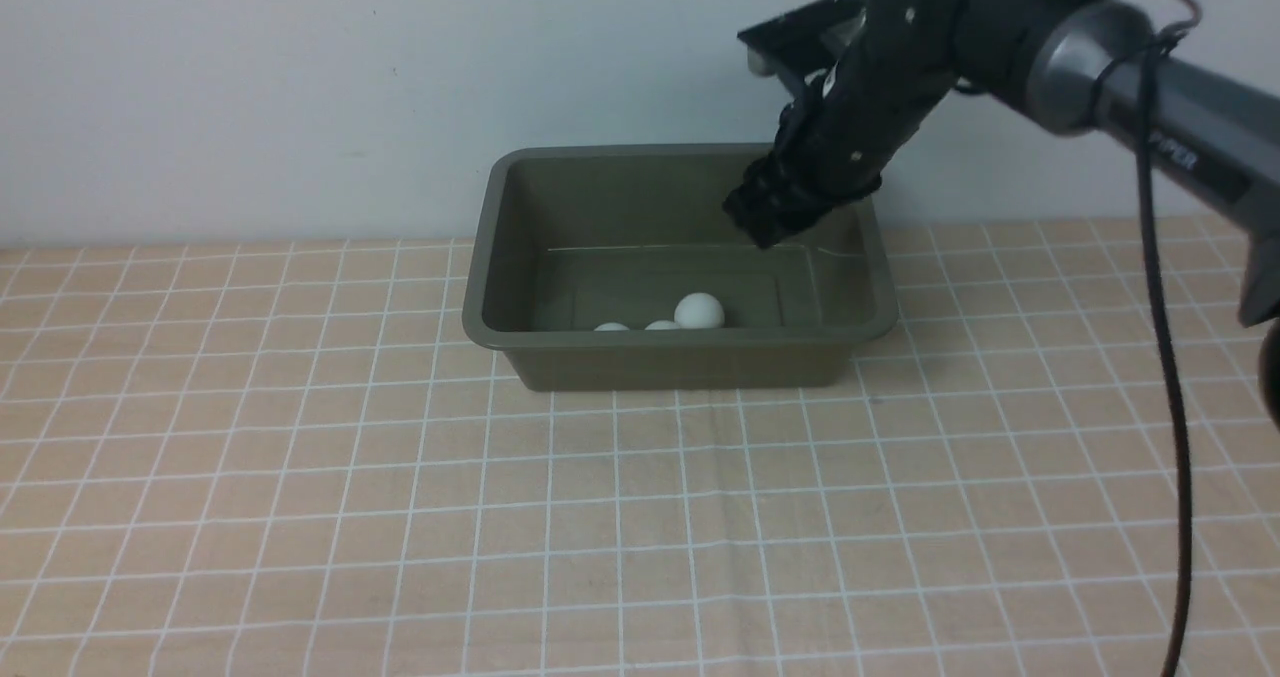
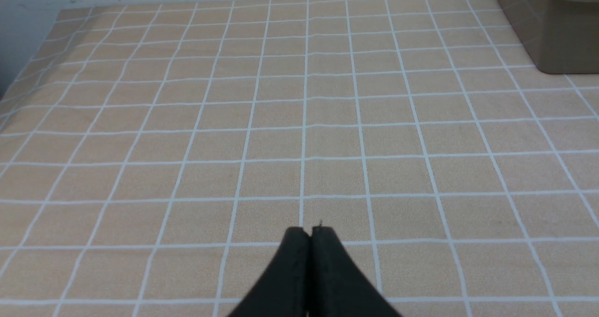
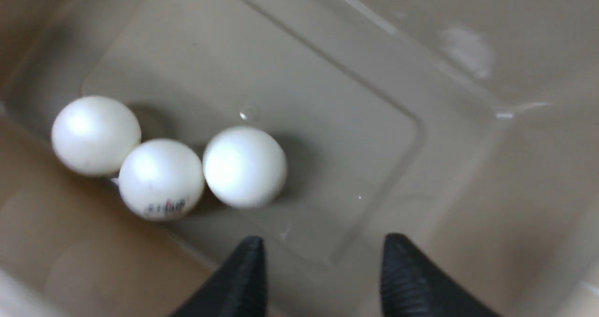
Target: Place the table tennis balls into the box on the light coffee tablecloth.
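Note:
The olive-green box (image 1: 680,355) stands on the light coffee tablecloth (image 1: 400,517) near the back wall. Three white table tennis balls lie on its floor by the near wall: one (image 1: 699,310) shows fully, two others (image 1: 662,326) (image 1: 611,327) peek over the rim. In the right wrist view the three balls (image 3: 96,134) (image 3: 161,177) (image 3: 244,165) sit side by side, the middle one with a dark red mark. My right gripper (image 3: 323,246) hangs open and empty above the box floor, inside the box's far right part (image 1: 765,219). My left gripper (image 2: 310,232) is shut over bare cloth.
A white wall runs behind the table. The right arm (image 1: 1100,67) and its black cable (image 1: 1165,377) cross the right side of the front view. A corner of the box (image 2: 552,31) shows in the left wrist view.

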Controlling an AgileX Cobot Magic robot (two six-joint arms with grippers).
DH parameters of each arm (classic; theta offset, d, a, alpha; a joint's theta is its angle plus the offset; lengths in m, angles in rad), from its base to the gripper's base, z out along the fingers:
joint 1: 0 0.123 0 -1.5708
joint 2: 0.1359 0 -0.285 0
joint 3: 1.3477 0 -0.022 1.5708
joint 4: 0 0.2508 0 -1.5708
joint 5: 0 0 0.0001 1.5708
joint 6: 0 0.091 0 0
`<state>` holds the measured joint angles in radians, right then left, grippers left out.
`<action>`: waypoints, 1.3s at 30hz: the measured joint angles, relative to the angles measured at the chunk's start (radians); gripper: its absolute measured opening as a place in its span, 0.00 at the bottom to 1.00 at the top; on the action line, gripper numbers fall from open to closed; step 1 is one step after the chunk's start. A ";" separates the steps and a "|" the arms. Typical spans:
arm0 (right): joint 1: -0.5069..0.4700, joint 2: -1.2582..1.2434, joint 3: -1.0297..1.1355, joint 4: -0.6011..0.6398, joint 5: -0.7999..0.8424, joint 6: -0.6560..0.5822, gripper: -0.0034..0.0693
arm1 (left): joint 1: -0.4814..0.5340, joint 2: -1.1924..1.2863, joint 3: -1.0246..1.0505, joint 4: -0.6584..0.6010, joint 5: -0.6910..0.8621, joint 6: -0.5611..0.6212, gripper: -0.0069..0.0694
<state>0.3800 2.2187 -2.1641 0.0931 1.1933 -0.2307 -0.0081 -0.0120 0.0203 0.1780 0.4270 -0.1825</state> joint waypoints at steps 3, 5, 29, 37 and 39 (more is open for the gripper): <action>0.000 -0.081 -0.053 -0.051 0.044 0.007 0.22 | 0.000 0.000 0.000 0.000 0.000 0.000 0.00; 0.000 -0.136 -0.062 -0.073 0.052 0.012 0.11 | 0.000 0.000 0.000 0.000 0.000 0.000 0.00; -0.002 -1.561 1.032 -0.093 -0.125 0.107 0.03 | 0.000 0.000 0.000 0.000 0.000 0.000 0.00; -0.002 -1.928 1.432 -0.093 -0.268 0.231 0.03 | 0.000 0.000 0.000 0.000 0.000 0.000 0.00; -0.002 -1.961 1.471 -0.093 -0.263 0.231 0.03 | 0.000 0.000 0.000 0.000 0.000 0.000 0.00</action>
<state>0.3782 0.2578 -0.6928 0.0000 0.9302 0.0000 -0.0081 -0.0120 0.0203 0.1780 0.4270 -0.1825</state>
